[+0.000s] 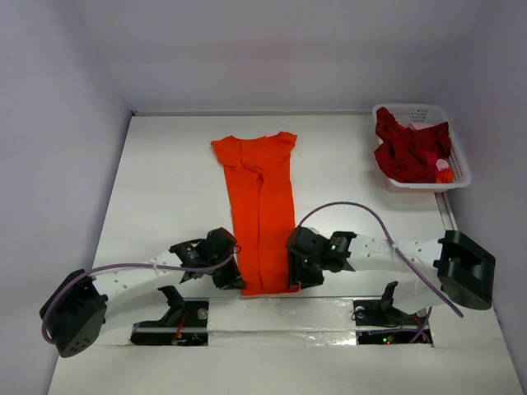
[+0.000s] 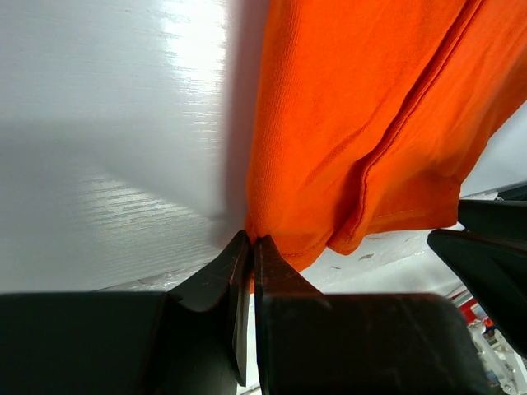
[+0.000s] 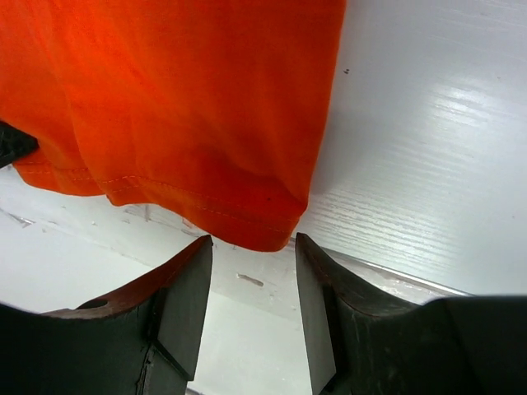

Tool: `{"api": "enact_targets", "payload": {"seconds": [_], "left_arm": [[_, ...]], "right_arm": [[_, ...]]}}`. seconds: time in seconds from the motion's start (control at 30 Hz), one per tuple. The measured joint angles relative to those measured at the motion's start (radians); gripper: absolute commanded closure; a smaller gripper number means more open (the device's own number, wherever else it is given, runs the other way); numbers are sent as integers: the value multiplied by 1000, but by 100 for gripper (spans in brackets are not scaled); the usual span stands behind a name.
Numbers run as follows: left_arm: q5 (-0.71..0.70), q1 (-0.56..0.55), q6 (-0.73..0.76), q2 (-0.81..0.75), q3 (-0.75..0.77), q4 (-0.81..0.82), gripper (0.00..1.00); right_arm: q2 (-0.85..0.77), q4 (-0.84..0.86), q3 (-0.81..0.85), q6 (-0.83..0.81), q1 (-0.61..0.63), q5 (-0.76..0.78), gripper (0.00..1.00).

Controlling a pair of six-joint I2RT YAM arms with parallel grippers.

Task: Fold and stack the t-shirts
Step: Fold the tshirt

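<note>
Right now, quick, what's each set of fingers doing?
Left fingers: closed, pinching a corner of the orange t-shirt.
Right fingers: open around its hem, gripping nothing.

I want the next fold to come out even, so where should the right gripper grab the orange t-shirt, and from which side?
Probably the near right hem corner of the orange t-shirt, from the robot's side. It lies flat as a long strip, that corner just ahead of the open right gripper. The left gripper pinches the opposite corner, so both lift evenly.
</note>
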Motion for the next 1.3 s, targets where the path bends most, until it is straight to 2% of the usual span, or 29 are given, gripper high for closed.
{"api": "enact_targets", "payload": {"seconds": [0.8,1.0,1.17,1.3], "left_arm": [[-4,0,0,-6,7,-16,100],[-6,0,0,-31,7,-24,100],[-6,0,-1,-34,7,-28,100],[-6,0,-1,-34,7,-29,100]], "right_arm": [[92,53,-1,-8,0,-27,52],[100,71,-2,-5,0,-30,63],[100,69,-2,3,0,-21,79],[100,69,-2,9,0,-19,82]]}}
